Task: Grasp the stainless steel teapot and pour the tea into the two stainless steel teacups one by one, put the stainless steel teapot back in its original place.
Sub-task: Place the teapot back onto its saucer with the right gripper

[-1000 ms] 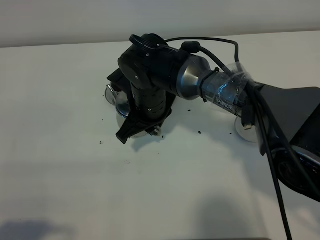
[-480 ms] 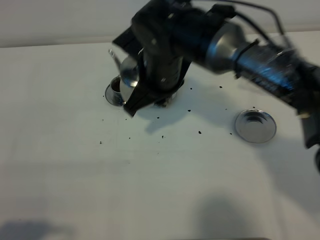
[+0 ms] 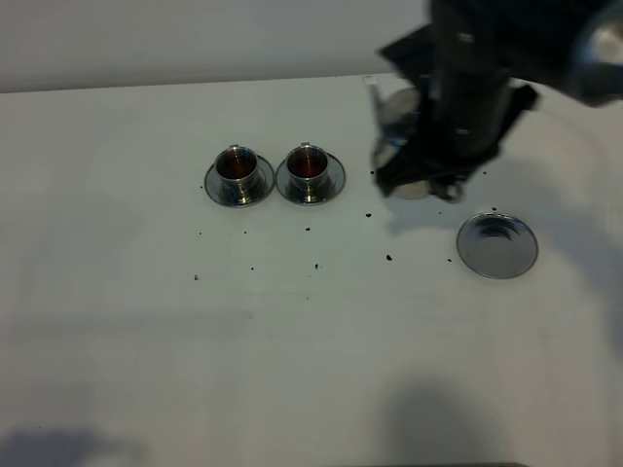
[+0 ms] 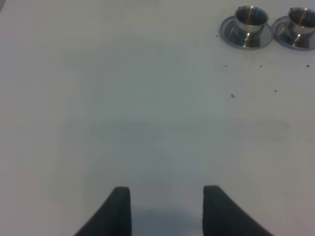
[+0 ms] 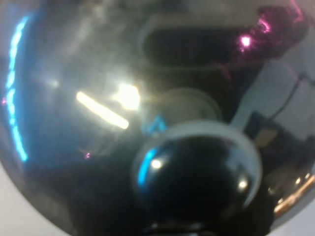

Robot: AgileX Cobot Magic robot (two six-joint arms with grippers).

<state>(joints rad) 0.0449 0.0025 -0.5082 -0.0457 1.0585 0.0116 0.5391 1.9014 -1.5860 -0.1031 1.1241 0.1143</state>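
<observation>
The stainless steel teapot hangs in the air in my right gripper, which is shut on it, back and left of the wide flat saucer. The arm is blurred and hides much of the pot. In the right wrist view the pot's shiny lid and its knob fill the frame. The two teacups stand side by side on their small saucers, each holding brown tea. They also show in the left wrist view. My left gripper is open and empty over bare table, far from the cups.
Small dark specks lie scattered on the white table between the cups and the wide saucer. A pale wall runs along the table's back edge.
My right arm has swung right with the teapot, from over the cups to near the wide saucer. Both cups are now uncovered and show tea.
</observation>
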